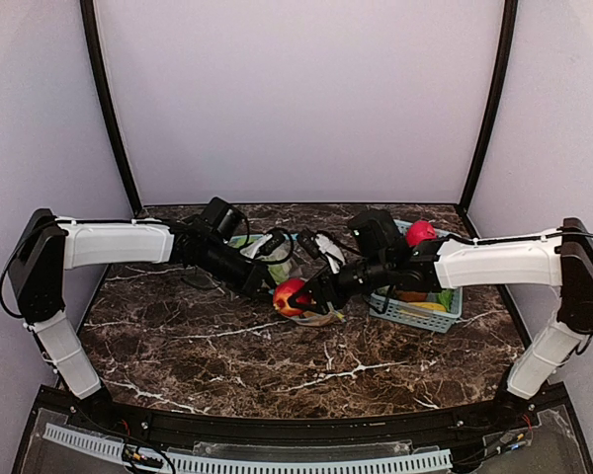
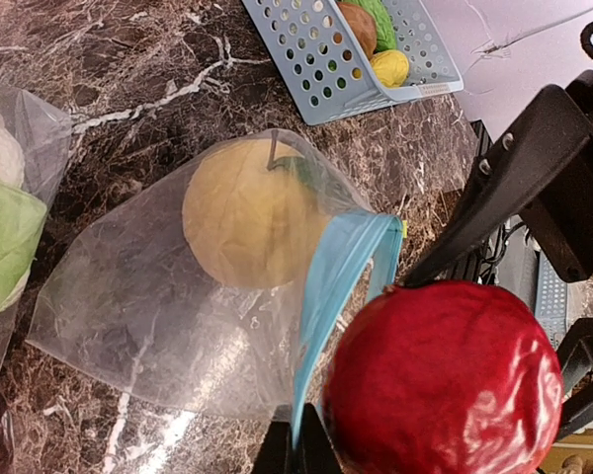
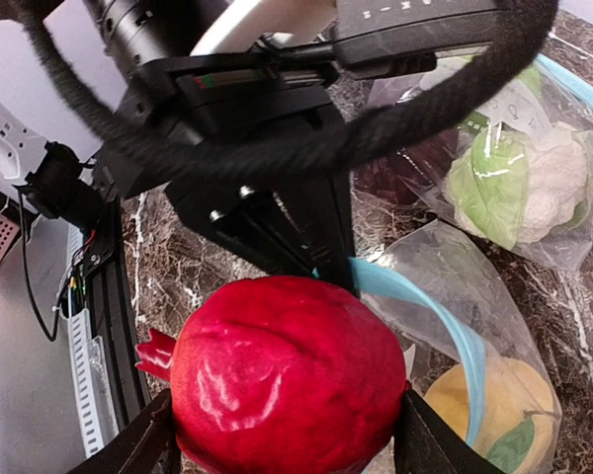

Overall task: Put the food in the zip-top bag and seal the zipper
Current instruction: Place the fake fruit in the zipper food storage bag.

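Note:
My right gripper (image 3: 287, 434) is shut on a glossy red fruit (image 3: 287, 380), held well above the table at the mouth of a clear zip-top bag (image 2: 148, 306). My left gripper (image 2: 301, 446) is shut on the bag's blue zipper strip (image 2: 336, 262) and lifts that edge. A yellow fruit (image 2: 245, 212) lies inside the bag. In the top view the red fruit (image 1: 289, 294) sits between both grippers at the table's middle, over the bag (image 1: 323, 317).
A light-blue slotted basket (image 1: 427, 314) stands at the right with a red apple (image 1: 420, 233) and orange, yellow and green pieces. A second clear bag (image 3: 519, 173) holding cauliflower and a green piece lies behind. Marble table (image 1: 227, 346).

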`<control>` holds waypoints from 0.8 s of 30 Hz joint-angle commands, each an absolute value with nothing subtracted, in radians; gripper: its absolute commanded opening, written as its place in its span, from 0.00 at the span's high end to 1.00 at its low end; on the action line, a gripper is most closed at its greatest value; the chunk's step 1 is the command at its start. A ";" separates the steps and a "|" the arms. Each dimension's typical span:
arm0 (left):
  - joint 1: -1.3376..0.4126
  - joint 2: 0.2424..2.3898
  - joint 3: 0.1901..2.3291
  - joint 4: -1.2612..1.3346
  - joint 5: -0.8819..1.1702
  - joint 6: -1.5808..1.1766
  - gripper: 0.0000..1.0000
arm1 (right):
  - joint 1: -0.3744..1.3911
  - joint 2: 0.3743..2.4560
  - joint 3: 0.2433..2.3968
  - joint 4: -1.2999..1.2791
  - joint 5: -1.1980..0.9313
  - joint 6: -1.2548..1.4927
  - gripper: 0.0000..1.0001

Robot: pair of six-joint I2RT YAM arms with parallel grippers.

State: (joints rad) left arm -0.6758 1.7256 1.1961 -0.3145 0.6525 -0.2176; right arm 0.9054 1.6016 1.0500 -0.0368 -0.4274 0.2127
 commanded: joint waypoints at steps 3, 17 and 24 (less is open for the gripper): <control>-0.669 1.731 1.216 -0.328 0.674 -0.222 0.99 | 0.913 1.683 1.115 -0.032 -0.308 0.265 0.41; -0.662 1.740 1.216 -0.329 0.681 -0.227 0.99 | 0.906 1.782 1.180 -0.124 -0.163 0.298 0.43; -0.662 1.750 1.217 -0.328 0.695 -0.231 0.99 | 0.904 1.838 1.244 -0.169 -0.112 0.316 0.43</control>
